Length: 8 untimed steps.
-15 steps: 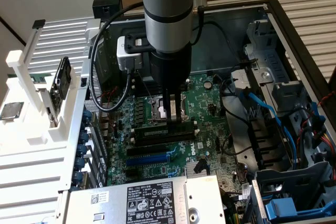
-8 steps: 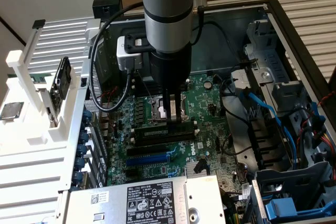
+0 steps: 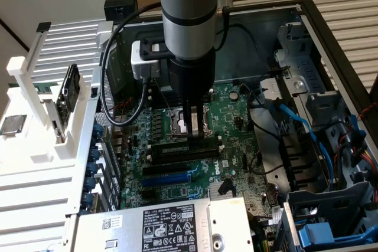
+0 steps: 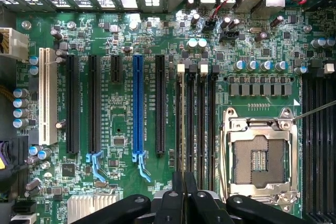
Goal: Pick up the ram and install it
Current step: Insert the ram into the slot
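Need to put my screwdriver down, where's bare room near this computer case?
The white slatted panel at the exterior view's lower left, beside the labelled grey metal box, is bare. Crowded: the green motherboard under the black claw, and the blue cables.

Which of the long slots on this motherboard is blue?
The blue expansion slot, standing between two black slots; the rest are black, bar one white slot.

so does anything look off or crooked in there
Nothing stands out. The ram lines up straight with its slot beside the bare processor socket, and the gripper is shut on its top edge.
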Motion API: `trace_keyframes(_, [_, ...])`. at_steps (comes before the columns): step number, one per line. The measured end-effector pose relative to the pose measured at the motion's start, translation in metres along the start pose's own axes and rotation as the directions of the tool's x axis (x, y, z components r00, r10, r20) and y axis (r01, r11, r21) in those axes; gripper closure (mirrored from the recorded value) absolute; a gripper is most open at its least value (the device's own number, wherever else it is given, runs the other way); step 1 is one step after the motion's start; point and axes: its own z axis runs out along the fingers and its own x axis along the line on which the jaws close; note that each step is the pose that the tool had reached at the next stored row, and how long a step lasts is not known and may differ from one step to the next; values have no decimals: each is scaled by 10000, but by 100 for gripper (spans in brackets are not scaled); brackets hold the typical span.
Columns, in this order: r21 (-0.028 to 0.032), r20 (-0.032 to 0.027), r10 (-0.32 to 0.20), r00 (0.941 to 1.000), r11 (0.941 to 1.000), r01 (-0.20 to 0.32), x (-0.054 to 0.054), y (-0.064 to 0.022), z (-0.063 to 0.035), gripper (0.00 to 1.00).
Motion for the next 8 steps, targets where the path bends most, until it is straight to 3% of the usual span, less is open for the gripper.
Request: trace_keyframes(8, [0, -3, 0, 10000, 10000, 0, 1, 0, 23, 88])
